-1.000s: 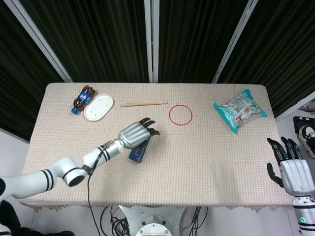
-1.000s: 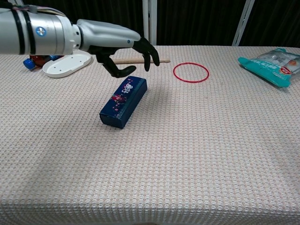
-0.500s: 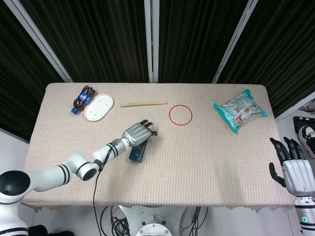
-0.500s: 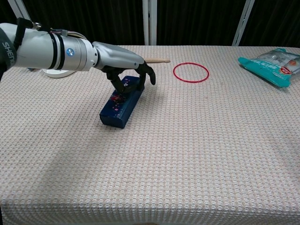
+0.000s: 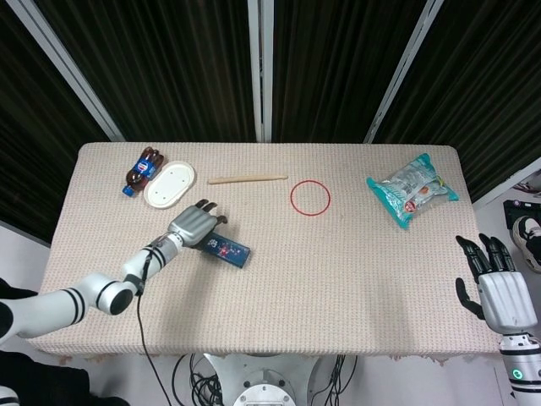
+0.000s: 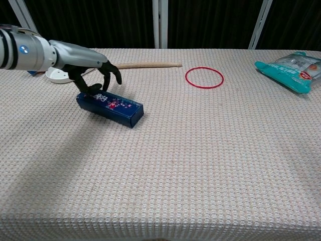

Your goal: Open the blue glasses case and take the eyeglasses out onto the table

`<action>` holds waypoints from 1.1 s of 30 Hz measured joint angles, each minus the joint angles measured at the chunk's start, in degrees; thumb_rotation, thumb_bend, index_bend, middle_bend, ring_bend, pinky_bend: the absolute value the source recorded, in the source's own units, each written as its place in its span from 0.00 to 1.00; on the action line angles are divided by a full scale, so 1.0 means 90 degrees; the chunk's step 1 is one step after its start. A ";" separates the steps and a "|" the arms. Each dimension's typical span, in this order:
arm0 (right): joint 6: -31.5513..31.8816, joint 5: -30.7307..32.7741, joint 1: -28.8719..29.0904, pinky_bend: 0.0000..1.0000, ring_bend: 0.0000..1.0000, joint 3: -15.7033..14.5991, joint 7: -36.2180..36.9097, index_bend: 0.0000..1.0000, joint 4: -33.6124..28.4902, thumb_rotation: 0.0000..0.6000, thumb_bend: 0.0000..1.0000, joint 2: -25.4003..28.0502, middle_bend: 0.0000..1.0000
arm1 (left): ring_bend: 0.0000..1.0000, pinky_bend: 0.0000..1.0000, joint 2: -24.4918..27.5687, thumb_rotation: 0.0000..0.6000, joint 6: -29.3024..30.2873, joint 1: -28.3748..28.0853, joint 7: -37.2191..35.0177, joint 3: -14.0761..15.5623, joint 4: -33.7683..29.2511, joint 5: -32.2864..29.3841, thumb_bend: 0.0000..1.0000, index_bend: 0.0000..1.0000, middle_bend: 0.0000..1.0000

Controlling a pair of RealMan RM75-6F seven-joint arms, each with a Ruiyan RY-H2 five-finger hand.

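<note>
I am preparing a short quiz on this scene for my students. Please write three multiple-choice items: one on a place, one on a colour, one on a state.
1. Where does the left hand rest?
A. on one end of the glasses case
B. on the red ring
C. on the snack bag

2. What colour is the oval lid beside the cola bottle?
A. green
B. white
C. red

3. In what state is the glasses case?
A. open, glasses out
B. standing upright
C. closed, lying flat on the table

Key: 1 A, the fingers touch the case end nearer the lid; 2 B, it shows white in the head view; 3 C, no gap or glasses show. The right hand stays off the table, open.
</note>
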 measured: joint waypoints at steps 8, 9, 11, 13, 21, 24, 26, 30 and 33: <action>0.0005 -0.0009 0.0013 0.07 0.00 0.0002 -0.0018 0.02 -0.0011 1.00 0.47 -0.0019 0.16 | 0.02 0.00 0.0555 1.00 0.0650 0.0259 0.0176 0.0223 -0.1046 -0.0534 0.44 0.20 0.30; 0.0008 -0.0013 0.0017 0.07 0.00 0.0005 -0.0017 0.02 -0.0011 1.00 0.46 -0.0021 0.16 | 0.02 0.00 0.0557 1.00 0.0827 0.0317 0.0173 0.0220 -0.1091 -0.0453 0.37 0.19 0.28; 0.0007 -0.0033 0.0029 0.07 0.00 0.0007 -0.0017 0.02 -0.0013 1.00 0.41 -0.0023 0.16 | 0.02 0.00 0.0529 1.00 0.1282 0.0465 0.0158 0.0211 -0.1173 -0.0154 0.29 0.18 0.26; 0.0005 -0.0053 0.0041 0.07 0.00 0.0006 -0.0015 0.02 -0.0011 1.00 0.37 -0.0028 0.16 | 0.02 0.00 0.0466 1.00 0.1655 0.0591 0.0162 0.0211 -0.1220 0.0171 0.26 0.17 0.24; -0.0032 -0.0043 0.0063 0.07 0.00 -0.0009 0.0074 0.02 0.0078 1.00 0.36 -0.0068 0.16 | 0.02 0.00 -0.0088 1.00 0.1945 0.0718 0.0681 0.0202 -0.1199 0.0248 0.25 0.18 0.25; -0.0032 -0.0015 0.0050 0.07 0.00 -0.0014 0.0140 0.02 0.0123 1.00 0.36 -0.0071 0.16 | 0.02 0.00 -0.0324 1.00 0.1922 0.0693 0.0961 0.0178 -0.1120 -0.0087 0.25 0.20 0.26; -0.0019 -0.0008 0.0040 0.07 0.00 -0.0017 0.0185 0.02 0.0160 1.00 0.36 -0.0076 0.16 | 0.02 0.00 -0.0438 1.00 0.1932 0.0685 0.1108 0.0161 -0.1059 -0.0268 0.25 0.20 0.26; -0.0018 0.0002 0.0032 0.07 0.00 -0.0026 0.0246 0.02 0.0218 1.00 0.36 -0.0088 0.16 | 0.02 0.00 -0.0534 1.00 0.1966 0.0690 0.1218 0.0126 -0.0978 -0.0459 0.26 0.21 0.27; -0.0011 0.0002 0.0028 0.07 0.00 -0.0031 0.0292 0.02 0.0256 1.00 0.36 -0.0104 0.16 | 0.02 0.00 -0.0571 1.00 0.1953 0.0692 0.1240 0.0100 -0.0896 -0.0556 0.27 0.22 0.27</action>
